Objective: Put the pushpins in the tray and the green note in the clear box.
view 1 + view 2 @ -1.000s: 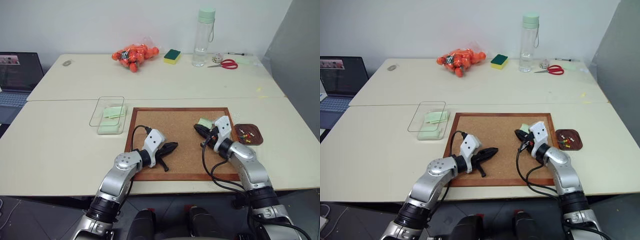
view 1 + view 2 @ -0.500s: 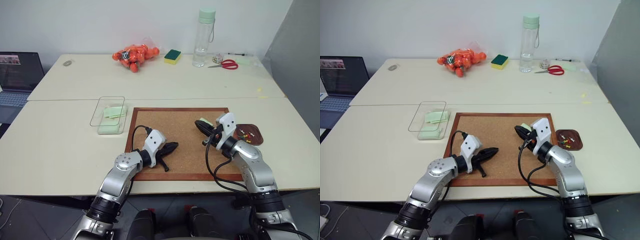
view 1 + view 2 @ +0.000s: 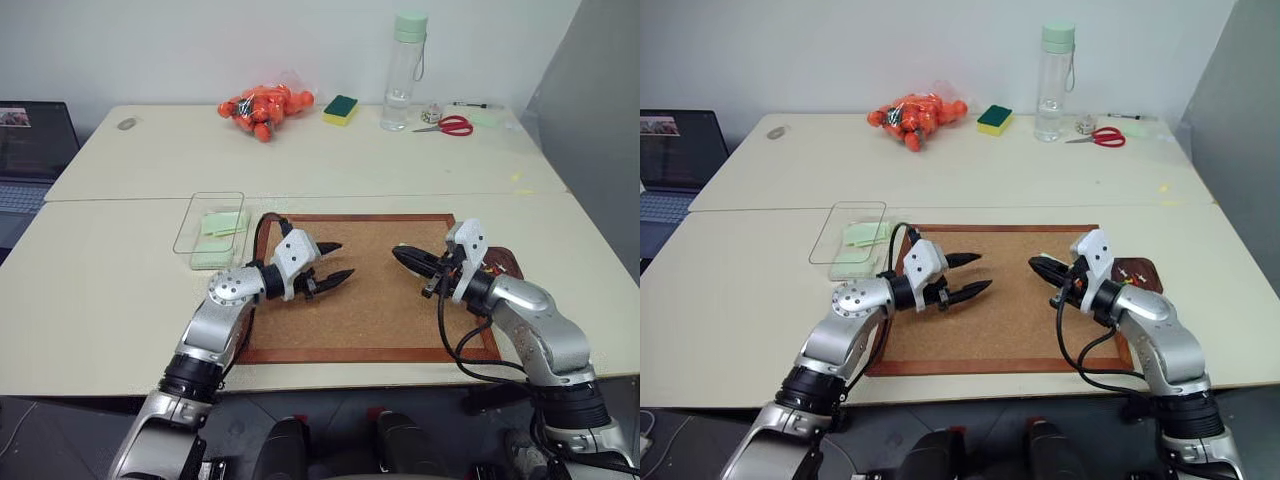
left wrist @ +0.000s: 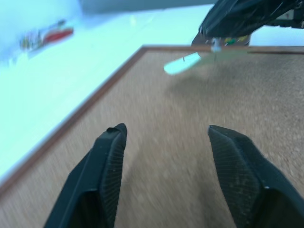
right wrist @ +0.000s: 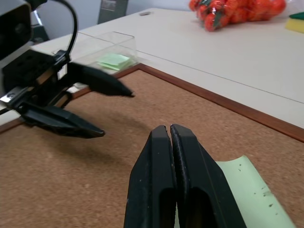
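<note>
2 grippers (image 3: 335, 262) (image 3: 400, 253), 1 tray (image 3: 505, 259), 1 box (image 3: 200, 215).

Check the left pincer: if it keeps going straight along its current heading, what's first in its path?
Most likely the right pincer, shut on the green note. The left pincer is open above the corkboard and aims across it at them; the left wrist view puts both ahead. Depth is unclear; the note's free edge may come first.

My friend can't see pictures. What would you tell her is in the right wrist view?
The right gripper, its two black fingers pressed shut, hangs over a brown corkboard with a green note just beneath it. Facing it is the left gripper, fingers apart. Behind that stands the clear box with green notes inside.
</note>
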Robot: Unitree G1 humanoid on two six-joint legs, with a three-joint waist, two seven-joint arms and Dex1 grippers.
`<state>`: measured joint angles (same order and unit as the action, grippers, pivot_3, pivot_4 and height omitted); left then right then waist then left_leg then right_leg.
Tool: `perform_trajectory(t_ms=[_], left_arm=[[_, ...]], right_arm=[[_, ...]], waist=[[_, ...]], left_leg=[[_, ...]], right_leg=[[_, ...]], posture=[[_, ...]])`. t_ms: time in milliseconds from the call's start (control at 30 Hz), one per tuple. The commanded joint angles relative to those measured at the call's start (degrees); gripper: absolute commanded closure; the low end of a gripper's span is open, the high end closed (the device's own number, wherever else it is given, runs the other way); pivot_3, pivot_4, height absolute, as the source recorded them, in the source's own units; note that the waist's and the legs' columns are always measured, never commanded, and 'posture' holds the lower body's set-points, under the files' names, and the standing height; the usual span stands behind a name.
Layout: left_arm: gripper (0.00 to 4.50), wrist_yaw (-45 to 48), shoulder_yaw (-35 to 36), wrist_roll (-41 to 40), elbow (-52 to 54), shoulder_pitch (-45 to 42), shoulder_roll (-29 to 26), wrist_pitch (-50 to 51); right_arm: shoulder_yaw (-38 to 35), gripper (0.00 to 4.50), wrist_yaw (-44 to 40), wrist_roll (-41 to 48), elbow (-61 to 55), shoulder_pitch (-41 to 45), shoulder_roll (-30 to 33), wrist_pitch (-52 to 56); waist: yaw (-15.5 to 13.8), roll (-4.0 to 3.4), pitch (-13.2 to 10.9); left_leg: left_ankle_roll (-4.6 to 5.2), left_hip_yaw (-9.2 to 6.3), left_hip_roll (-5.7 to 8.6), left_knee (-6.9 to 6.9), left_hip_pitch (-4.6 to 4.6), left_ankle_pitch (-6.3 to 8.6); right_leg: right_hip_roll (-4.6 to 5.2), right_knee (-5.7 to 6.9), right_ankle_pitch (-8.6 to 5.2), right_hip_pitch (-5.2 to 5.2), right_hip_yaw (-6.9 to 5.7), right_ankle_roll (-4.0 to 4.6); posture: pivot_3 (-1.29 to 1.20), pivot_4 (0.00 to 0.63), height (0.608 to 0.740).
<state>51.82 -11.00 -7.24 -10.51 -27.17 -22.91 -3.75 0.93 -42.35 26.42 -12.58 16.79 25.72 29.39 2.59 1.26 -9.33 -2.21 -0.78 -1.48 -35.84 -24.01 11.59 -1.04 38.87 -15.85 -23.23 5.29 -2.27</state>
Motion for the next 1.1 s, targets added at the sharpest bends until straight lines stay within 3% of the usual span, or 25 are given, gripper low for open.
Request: perform_trajectory(t_ms=[33, 400, 767, 1100], left_arm=[[1.69, 3.18, -2.79, 4.24, -4.15, -3.04, -1.14, -13.40], [1.69, 6.69, -4.76, 7.64, -21.46, -11.93, -0.50, -32.21], [1.69, 15.93, -5.69, 3.20, -20.85, -13.32, 0.22, -32.73], [1.69, 17.40, -5.51, 3.47, -21.12, -13.87, 0.71, -33.49]], right_arm=[[-1.06, 4.50, -1.66, 4.42, -3.48, 2.11, 0.93, 4.03], [1.71, 4.50, -3.75, 7.37, -7.33, 2.73, 2.06, 9.29], [3.27, 4.50, -3.86, 7.18, -7.84, 2.73, 1.71, 9.59], [3.56, 4.50, -3.93, 6.84, -7.55, 2.72, 1.58, 9.17]], waist=[[0.01, 0.01, -0.01], [-0.04, 0.13, -0.08], [0.15, 0.22, -0.13], [0.15, 0.23, -0.14]], left_leg=[[0.00, 0.00, 0.00, 0.00, 0.00, 0.00], [0.00, -0.04, 0.01, -0.03, -0.08, 0.00], [0.00, -0.12, 0.01, -0.05, -0.13, 0.00], [0.00, -0.14, 0.02, -0.07, -0.14, 0.00]], right_leg=[[0.00, 0.00, 0.00, 0.00, 0.00, 0.00], [0.00, 0.00, 0.00, -0.02, -0.07, 0.00], [-0.02, 0.00, 0.00, -0.03, -0.18, 0.00], [-0.02, 0.00, 0.00, -0.03, -0.18, 0.00]], posture=[[0.00, 0.150, 0.740], [0.00, 0.150, 0.740], [0.00, 0.150, 0.740], [0.00, 0.150, 0.740]])
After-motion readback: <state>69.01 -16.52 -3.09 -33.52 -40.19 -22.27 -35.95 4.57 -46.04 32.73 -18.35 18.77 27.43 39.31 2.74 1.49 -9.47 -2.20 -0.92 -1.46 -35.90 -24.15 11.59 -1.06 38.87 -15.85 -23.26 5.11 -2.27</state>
